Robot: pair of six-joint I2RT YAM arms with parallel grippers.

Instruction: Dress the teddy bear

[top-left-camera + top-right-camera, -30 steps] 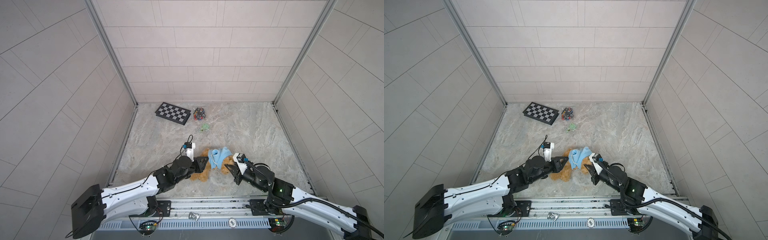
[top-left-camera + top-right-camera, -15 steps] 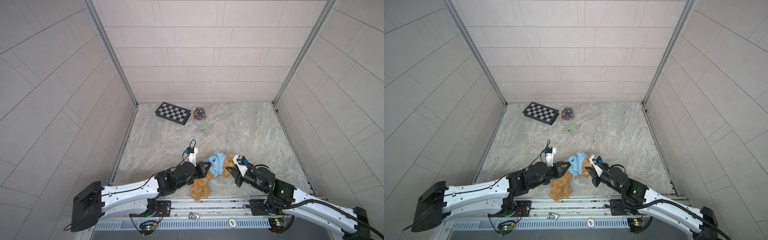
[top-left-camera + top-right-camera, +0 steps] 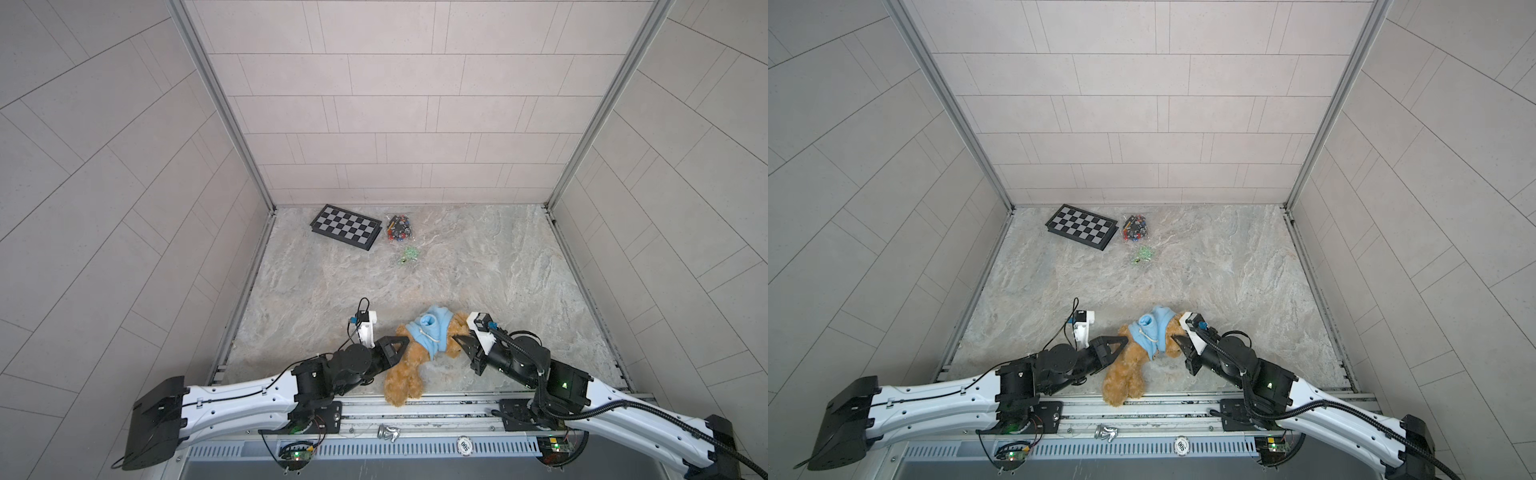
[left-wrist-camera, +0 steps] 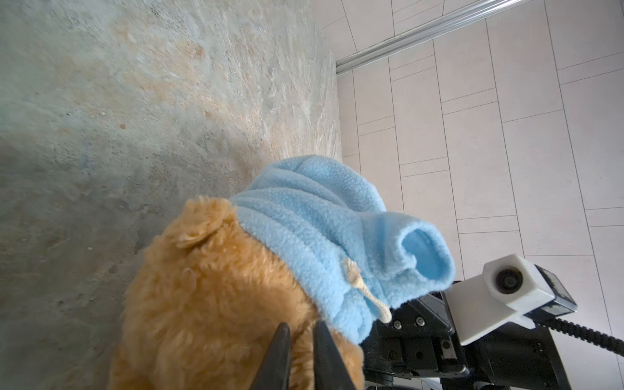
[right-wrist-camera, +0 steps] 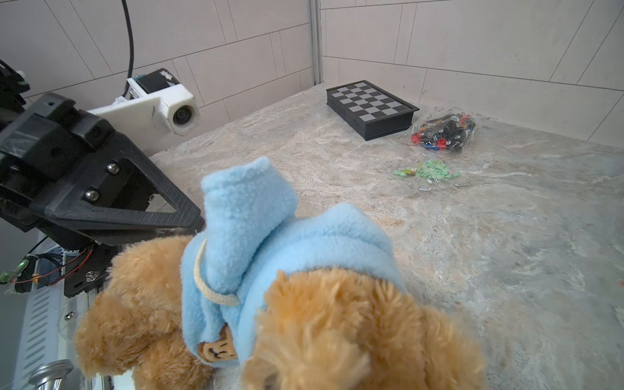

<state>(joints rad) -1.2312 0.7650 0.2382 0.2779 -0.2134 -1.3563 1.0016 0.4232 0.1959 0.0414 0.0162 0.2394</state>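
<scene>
While teddy bear [image 3: 410,363] lies btwn them, L end effector [image 3: 402,343] & R end effector [image 3: 456,339] pinch fur.

The teddy bear [image 3: 410,366] hides the tips of my right tool [image 3: 459,341] (wrist view too); my left tool [image 4: 301,329] pinching fur? Unclear.

Enclosure: back and two side walls [image 3: 407,104] of pale beige rectangular tiles; two aluminium corner posts [image 3: 226,108]; grey-beige marbled stone-look surface [image 3: 478,266]; metal rail [image 3: 457,409] along near edge; soft, even lighting
</scene>
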